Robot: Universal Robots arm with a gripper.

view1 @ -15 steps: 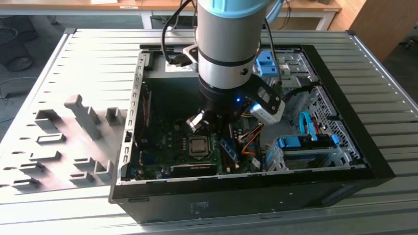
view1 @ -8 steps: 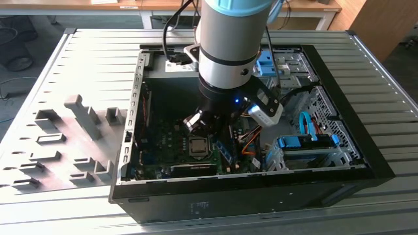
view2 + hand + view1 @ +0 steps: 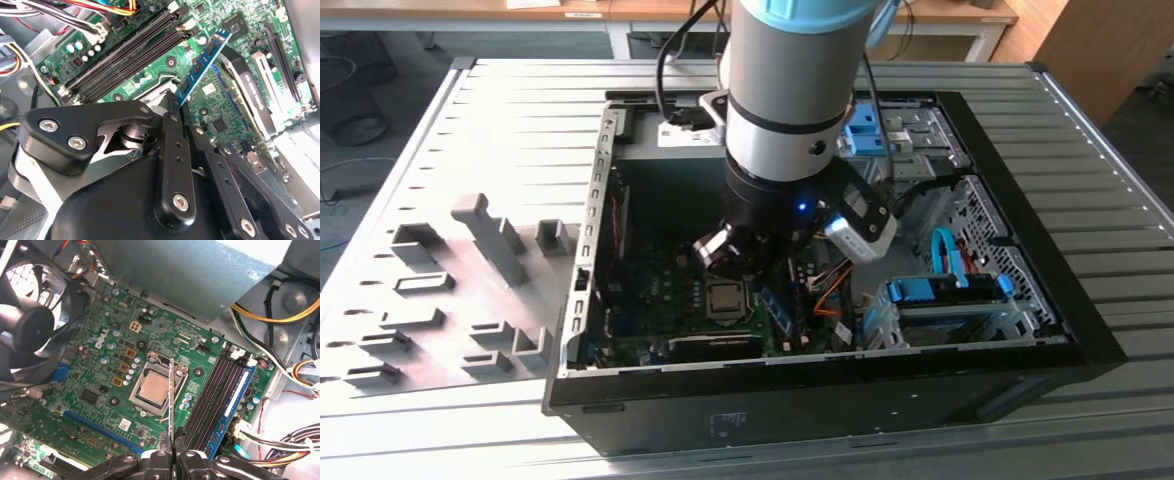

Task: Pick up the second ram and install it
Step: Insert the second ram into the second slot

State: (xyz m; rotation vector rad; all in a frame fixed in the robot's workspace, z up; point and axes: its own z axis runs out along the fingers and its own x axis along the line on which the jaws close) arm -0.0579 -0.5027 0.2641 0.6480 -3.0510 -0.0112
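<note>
Motherboard (image 3: 82, 377), one seated ram (image 3: 234, 407), second ram (image 3: 171, 400) gripped

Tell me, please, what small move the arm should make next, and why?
Probably slide the gripper sideways toward the empty memory slots. It is shut on the second ram, held on edge, which appears over the processor socket rather than a slot; one module already fills the slot farthest from the socket.

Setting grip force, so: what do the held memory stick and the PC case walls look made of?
The second ram, clamped in the hand: rigid circuit board, probably fibreglass laminate, with a blue matte face and dark chips. The PC case: thin sheet metal, judging by its bare grey, folded walls; its black outer face may be painted.
</note>
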